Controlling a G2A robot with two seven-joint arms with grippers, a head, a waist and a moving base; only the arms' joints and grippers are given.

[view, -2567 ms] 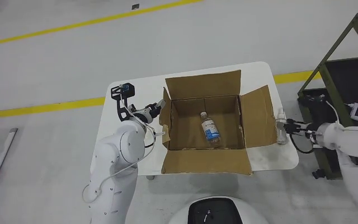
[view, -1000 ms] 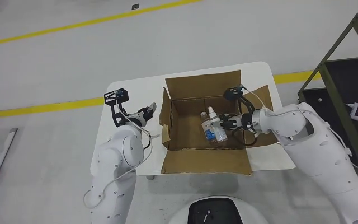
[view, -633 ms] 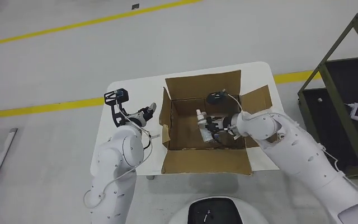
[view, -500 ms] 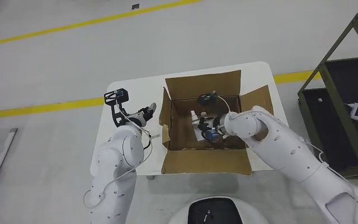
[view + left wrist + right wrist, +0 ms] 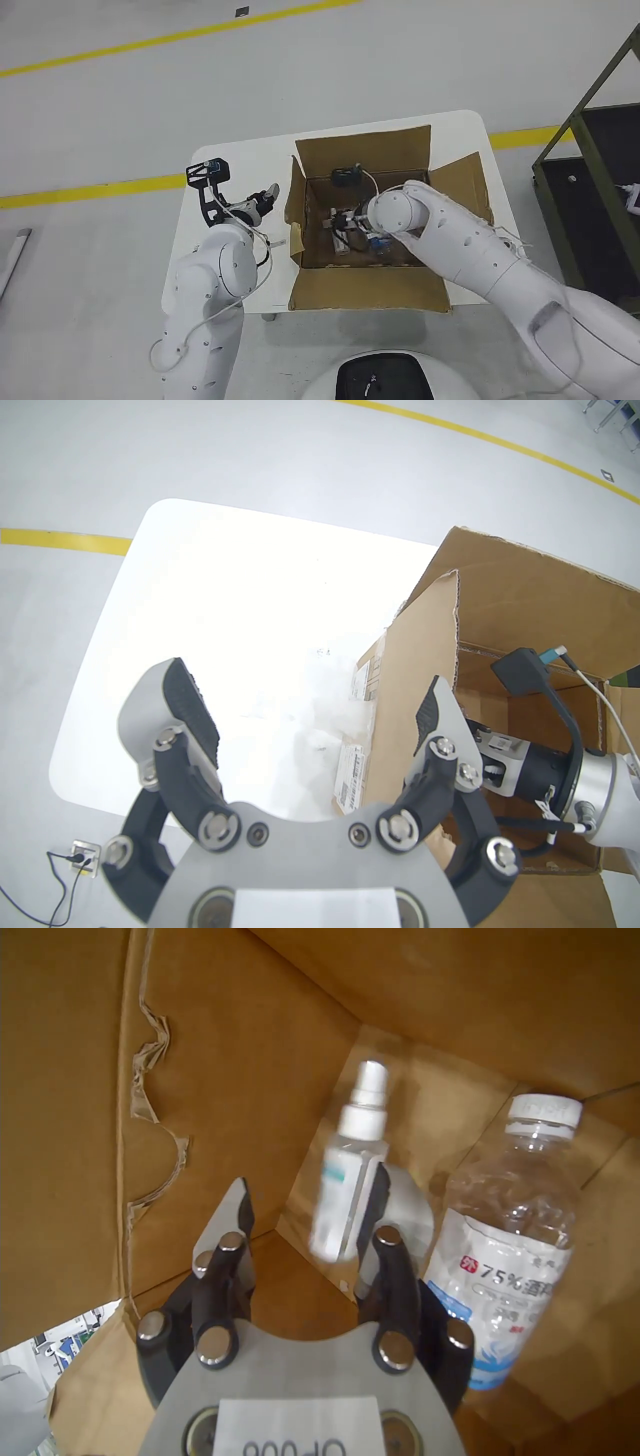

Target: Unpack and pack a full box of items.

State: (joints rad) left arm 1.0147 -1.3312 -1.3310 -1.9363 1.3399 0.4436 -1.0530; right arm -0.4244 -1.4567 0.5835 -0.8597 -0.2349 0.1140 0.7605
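Observation:
The open cardboard box (image 5: 368, 282) stands on the white table (image 5: 240, 160). My right gripper (image 5: 310, 1188) is down inside it near the left wall, open. A small clear spray bottle (image 5: 345, 1178) with a white nozzle sits loose between its fingers, against one finger (image 5: 381, 1198) and apart from the other. Beside it lies a larger clear bottle (image 5: 505, 1248) with a white cap and blue label, also seen from above (image 5: 380, 243). My left gripper (image 5: 305, 685) hangs open and empty over the table just left of the box (image 5: 505, 600).
The box flaps (image 5: 462, 205) fold outward on all sides. A bare strip of table (image 5: 225, 610) lies left of the box. A dark green metal rack (image 5: 590, 130) stands to the right of the table.
My right arm carried the spray bottle from the table's right edge into the box and across to its left side, and its fingers have opened. The left arm has barely moved.

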